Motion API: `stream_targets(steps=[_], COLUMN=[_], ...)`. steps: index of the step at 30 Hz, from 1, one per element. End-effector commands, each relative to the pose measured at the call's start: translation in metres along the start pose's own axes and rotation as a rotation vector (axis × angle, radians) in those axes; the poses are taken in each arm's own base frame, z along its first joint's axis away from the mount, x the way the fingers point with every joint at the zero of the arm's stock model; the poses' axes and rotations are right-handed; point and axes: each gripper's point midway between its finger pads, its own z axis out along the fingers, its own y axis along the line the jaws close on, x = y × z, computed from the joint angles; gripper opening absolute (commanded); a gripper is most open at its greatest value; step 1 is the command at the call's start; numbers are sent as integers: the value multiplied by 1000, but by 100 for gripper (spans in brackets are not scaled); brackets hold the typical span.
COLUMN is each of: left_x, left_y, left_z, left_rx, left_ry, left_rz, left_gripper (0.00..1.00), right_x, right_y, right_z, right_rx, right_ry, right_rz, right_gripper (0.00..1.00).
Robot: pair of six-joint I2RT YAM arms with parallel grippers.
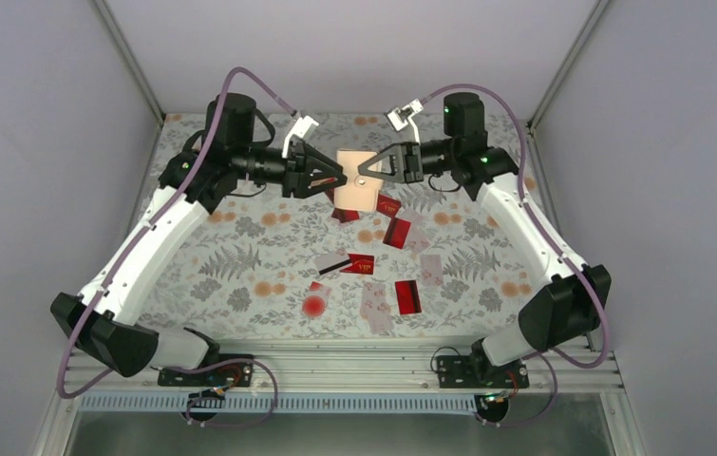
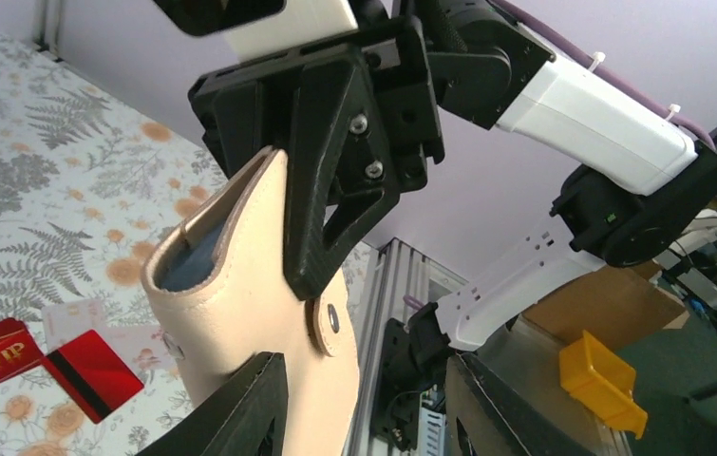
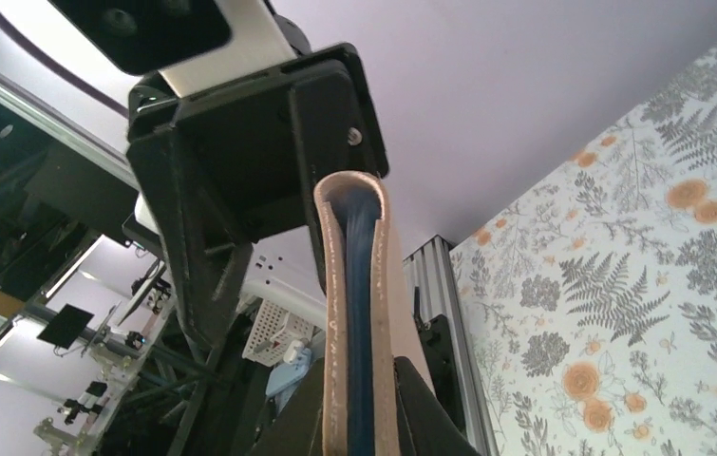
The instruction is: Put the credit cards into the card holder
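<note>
The tan card holder (image 1: pixel 356 182) hangs in the air over the far middle of the floral table, between both grippers. My right gripper (image 1: pixel 365 173) is shut on it; in the right wrist view the card holder (image 3: pixel 359 285) stands edge-on between the fingers, its blue lining showing. My left gripper (image 2: pixel 364 380) is open, with the card holder (image 2: pixel 240 313) resting against one finger (image 2: pixel 240 413) and a wide gap to the other. The credit cards lie loose on the table: red ones (image 1: pixel 397 232), a white one with a black stripe (image 1: pixel 332 262) and pale pink ones (image 1: pixel 376 306).
A round red blot (image 1: pixel 313 305) sits near the front cards. An aluminium rail (image 1: pixel 354 356) runs along the near edge between the arm bases. A yellow bin (image 2: pixel 601 380) and a white basket (image 3: pixel 273 332) lie beyond the table.
</note>
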Motion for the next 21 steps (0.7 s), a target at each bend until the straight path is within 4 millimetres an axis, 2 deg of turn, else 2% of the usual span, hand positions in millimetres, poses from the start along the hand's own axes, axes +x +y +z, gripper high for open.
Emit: stream_targets(steps=[1, 4, 8, 11, 14, 18, 21], left_x=[4, 1, -9, -11, -7, -5, -2], left_y=[4, 14, 21, 18, 12, -5, -17], left_z=[0, -9, -38, -55, -56, -50, -46], left_rx=[-6, -98, -176, -191, -164, -14, 73], left_ry=[23, 8, -56, -75, -71, -71, -49], left_rz=[7, 13, 23, 32, 33, 27, 30], left_gripper=[44, 44, 47, 49, 49, 49, 54], right_x=[-7, -9, -9, -9, -9, -7, -8], right_y=[46, 52, 57, 60, 66, 70, 66], right_z=[8, 11, 10, 10, 11, 18, 24], right_rx=[-129, -139, -145, -154, -170, -191, -193], right_ry=[51, 59, 61, 64, 72, 88, 96], right_rz=[-132, -147, -161, -168, -182, -192, -186], right_gripper=[4, 4, 4, 4, 4, 4, 4])
